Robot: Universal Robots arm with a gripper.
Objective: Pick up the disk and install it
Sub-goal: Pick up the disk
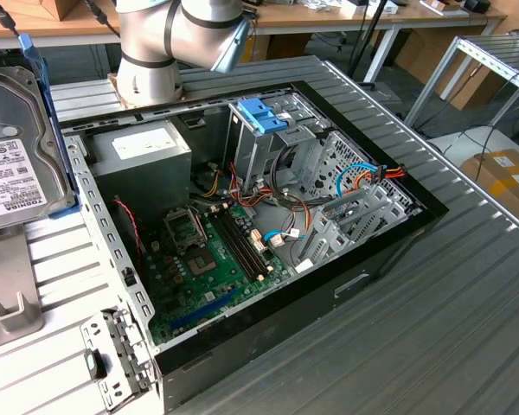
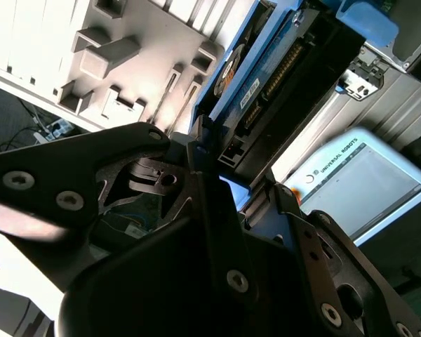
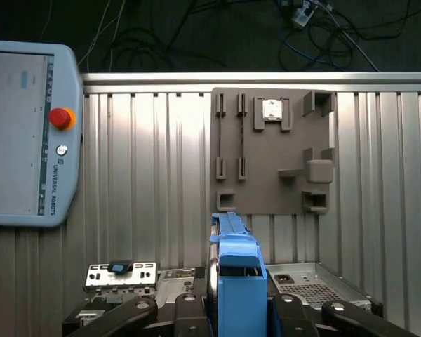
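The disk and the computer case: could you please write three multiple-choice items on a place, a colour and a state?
1. Where is the disk relative to the computer case?
A. inside it
B. on top of it
C. outside it, at the exterior view's left
2. What colour are the disk's side rails?
A. blue
B. red
C. yellow
3. What is the gripper's state?
A. open
B. shut on the disk
C. shut on a cable
Answers: 1 C, it is beyond the case's wall; 2 A, blue rails edge it; 3 B, in the first wrist view it clamps the disk's blue end.
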